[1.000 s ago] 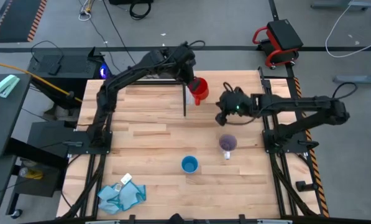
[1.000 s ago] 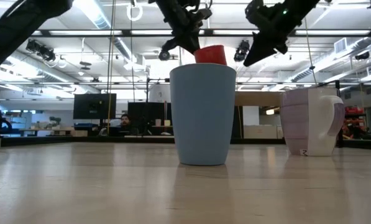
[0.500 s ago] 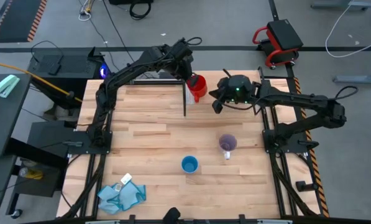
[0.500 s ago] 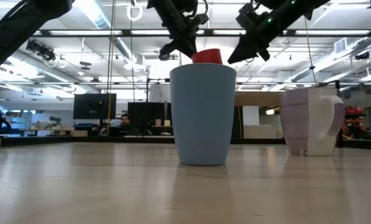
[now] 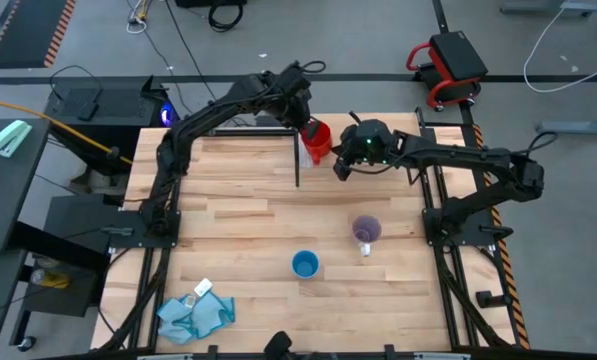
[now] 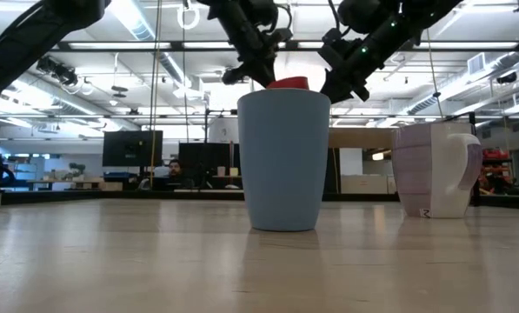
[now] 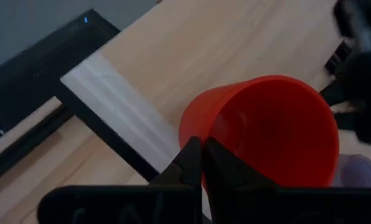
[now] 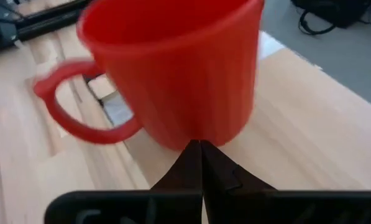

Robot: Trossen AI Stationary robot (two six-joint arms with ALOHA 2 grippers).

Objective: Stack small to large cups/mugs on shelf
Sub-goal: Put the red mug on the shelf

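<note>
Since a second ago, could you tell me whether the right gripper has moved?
Yes. In the high view the right gripper has travelled away from the purple mug toward the table's far edge, closing on the red mug.

Blue mug (image 5: 305, 264), lilac mug (image 5: 366, 231) on tabletop (image 5: 238, 220)

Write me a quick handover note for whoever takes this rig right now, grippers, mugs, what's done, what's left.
Left gripper: shut on the red mug rim, holding it up by the shelf at the table's far edge.
Right gripper: shut, empty, right at the red mug's side.
Blue mug and lilac mug: upright on the table, near side.
Done: red mug lifted.
Left: place it on the shelf, then stack the other two.
</note>
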